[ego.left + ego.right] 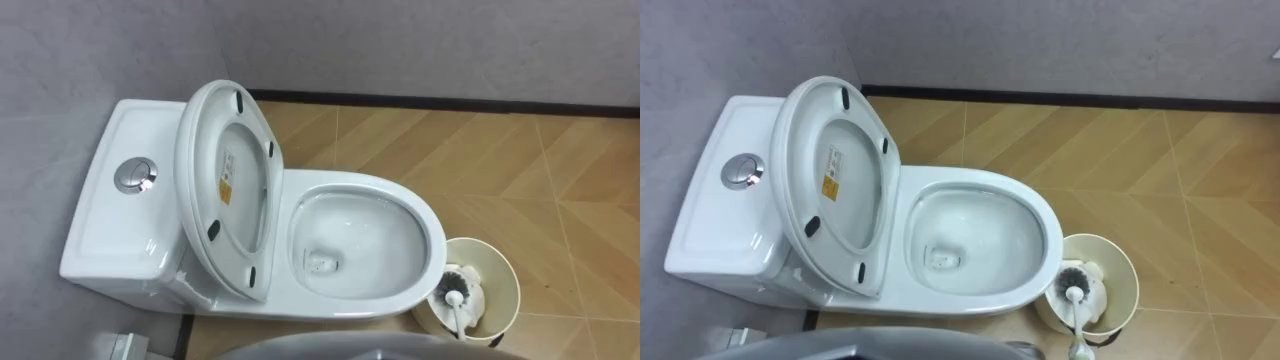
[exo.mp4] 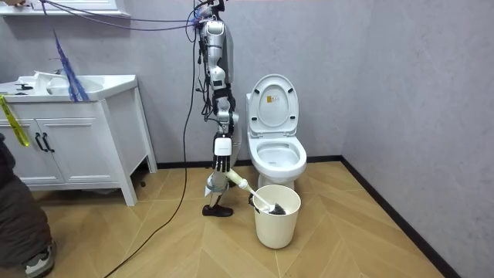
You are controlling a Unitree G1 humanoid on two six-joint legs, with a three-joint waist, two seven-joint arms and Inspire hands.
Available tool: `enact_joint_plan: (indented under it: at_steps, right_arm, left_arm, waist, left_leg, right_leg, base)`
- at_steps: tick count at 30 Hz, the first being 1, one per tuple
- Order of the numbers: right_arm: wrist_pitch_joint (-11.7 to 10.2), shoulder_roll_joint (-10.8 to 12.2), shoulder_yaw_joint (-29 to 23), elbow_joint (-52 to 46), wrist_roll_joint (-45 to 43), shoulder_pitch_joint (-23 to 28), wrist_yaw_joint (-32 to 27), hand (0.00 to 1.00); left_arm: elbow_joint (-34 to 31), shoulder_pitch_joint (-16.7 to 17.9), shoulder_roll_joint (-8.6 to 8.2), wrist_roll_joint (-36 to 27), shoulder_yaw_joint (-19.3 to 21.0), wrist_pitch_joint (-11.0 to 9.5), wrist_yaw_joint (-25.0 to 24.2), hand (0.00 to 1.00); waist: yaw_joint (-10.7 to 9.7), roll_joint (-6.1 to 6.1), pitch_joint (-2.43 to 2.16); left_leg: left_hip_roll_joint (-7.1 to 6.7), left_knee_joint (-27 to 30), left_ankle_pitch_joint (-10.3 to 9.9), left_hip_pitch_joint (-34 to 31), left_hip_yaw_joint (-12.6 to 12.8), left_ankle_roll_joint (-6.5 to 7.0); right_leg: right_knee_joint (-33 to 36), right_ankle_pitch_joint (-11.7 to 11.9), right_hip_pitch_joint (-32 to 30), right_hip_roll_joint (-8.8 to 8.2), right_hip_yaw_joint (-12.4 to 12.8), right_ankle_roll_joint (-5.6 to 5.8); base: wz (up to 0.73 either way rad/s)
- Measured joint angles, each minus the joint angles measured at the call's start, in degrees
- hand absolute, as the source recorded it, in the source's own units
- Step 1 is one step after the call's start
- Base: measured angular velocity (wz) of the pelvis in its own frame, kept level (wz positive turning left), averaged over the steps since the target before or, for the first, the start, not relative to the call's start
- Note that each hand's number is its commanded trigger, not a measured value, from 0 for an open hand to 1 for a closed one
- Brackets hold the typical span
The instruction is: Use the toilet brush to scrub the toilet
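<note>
The white toilet [image 1: 365, 245] has its seat and lid [image 1: 228, 185] raised against the tank [image 1: 115, 215], so the bowl lies uncovered. To its right a cream bucket [image 1: 505, 280] stands on the floor. The toilet brush [image 1: 452, 290] has its dark head inside the bucket, and its white handle runs to the view's bottom edge. In the room view I stand at the side of the toilet [image 2: 276, 154]. My right hand [image 2: 221, 164] hangs low by the bucket [image 2: 276, 224], curled round the upper end of the brush [image 2: 251, 193].
A grey wall runs behind the tank, with a dark skirting board along the wood-patterned floor. A white vanity with a basin [image 2: 77, 131] stands at the room view's left. A person [image 2: 15, 216] is at that view's left edge.
</note>
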Motion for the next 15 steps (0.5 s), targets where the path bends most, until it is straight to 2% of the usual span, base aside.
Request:
enact_joint_plan:
  at_steps: [9,15]
  right_arm:
    - [0.01,-0.03,-0.11,0.02,-0.05,-0.21,-1.33,0.00]
    - [-0.02,-0.10,-0.13,-0.20,0.03,-0.27,-3.46,0.00]
  left_arm:
    - [-0.02,-0.34,0.04,0.05,0.39,-0.01,0.01,0.00]
    - [-0.11,-0.43,0.04,0.00,0.43,-0.02,0.01,0.00]
  waist:
    - [0.78,-0.19,0.07]
    - [1.14,0.26,0.09]
  left_leg:
    - [-0.03,0.02,0.00,-0.13,0.04,0.00]
    - [-0.15,0.14,0.00,-0.66,-0.40,0.00]
  right_leg:
    - [-0.44,0.00,-0.05,0.00,0.19,0.00]
    - [-0.71,0.00,-0.03,0.00,-0.19,0.00]
  base:
    - [0.00]
    - [0.03]
